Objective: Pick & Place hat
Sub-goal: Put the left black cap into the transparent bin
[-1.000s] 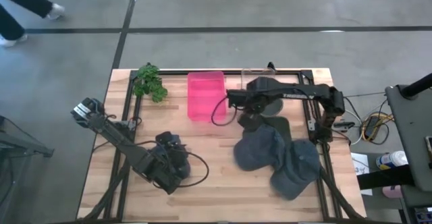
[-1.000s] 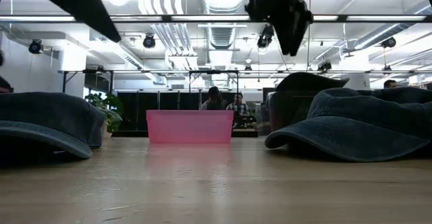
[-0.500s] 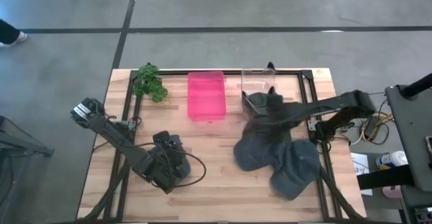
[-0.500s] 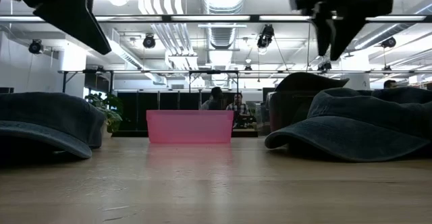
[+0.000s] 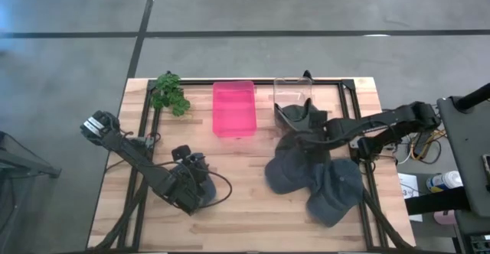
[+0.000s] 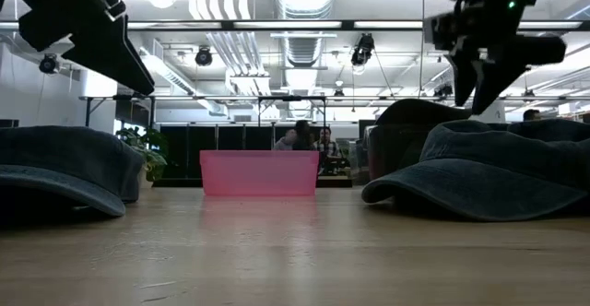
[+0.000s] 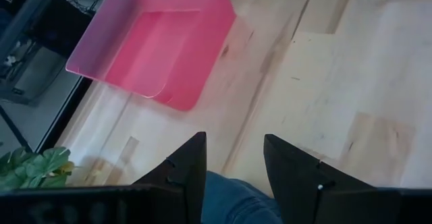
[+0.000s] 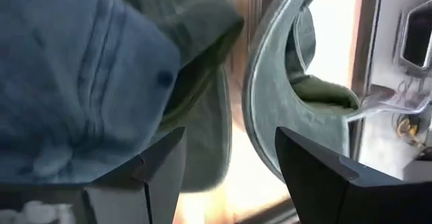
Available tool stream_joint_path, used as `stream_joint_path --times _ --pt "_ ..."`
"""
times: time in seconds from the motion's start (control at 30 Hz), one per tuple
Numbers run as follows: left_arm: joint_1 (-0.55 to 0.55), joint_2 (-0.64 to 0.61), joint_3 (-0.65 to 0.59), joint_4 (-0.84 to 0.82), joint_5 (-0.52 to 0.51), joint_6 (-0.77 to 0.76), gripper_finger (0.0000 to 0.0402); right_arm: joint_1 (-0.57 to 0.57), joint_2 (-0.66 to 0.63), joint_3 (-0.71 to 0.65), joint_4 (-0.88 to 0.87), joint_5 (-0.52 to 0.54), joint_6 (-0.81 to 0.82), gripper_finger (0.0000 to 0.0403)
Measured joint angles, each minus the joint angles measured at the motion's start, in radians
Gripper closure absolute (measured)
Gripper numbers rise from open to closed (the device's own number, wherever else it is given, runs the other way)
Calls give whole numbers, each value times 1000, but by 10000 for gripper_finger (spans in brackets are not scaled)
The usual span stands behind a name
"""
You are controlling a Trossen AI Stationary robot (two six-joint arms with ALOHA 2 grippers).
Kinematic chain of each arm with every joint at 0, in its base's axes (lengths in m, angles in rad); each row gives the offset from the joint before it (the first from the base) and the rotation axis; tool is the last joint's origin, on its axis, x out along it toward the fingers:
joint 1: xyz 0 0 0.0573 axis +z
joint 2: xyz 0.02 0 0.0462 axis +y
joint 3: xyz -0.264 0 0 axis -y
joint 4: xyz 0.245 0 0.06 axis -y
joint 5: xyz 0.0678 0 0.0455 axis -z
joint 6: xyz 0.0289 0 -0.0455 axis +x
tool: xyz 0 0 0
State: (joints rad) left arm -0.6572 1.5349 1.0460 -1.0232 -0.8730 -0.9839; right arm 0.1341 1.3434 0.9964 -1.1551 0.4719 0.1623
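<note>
Right arm swinging back from the clear bin [image 5: 292, 93], now over the hat pile [image 5: 314, 179].
Right gripper [image 8: 229, 150] jaws half open, empty; next pick pending. Left gripper [image 7: 233, 166] jaws apart, idling above a hat [image 7: 236, 200].

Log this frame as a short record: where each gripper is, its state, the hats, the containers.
left gripper: open, above a dark hat near the table's front left
right gripper: open, above the pile of blue hats on the right
pink bin: at the back centre; no hat shows in it
clear container: at the back right, a hat partly in it
plant: back left corner
</note>
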Motion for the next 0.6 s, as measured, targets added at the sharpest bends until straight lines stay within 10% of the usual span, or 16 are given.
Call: stream_joint_path --times 0.27,0.6 --pt "31 0 -7 0 0 5 259 -92 0 -49 120 -1 -58 226" --pt "43 0 -7 1 0 18 259 -128 0 18 87 -4 -100 382"
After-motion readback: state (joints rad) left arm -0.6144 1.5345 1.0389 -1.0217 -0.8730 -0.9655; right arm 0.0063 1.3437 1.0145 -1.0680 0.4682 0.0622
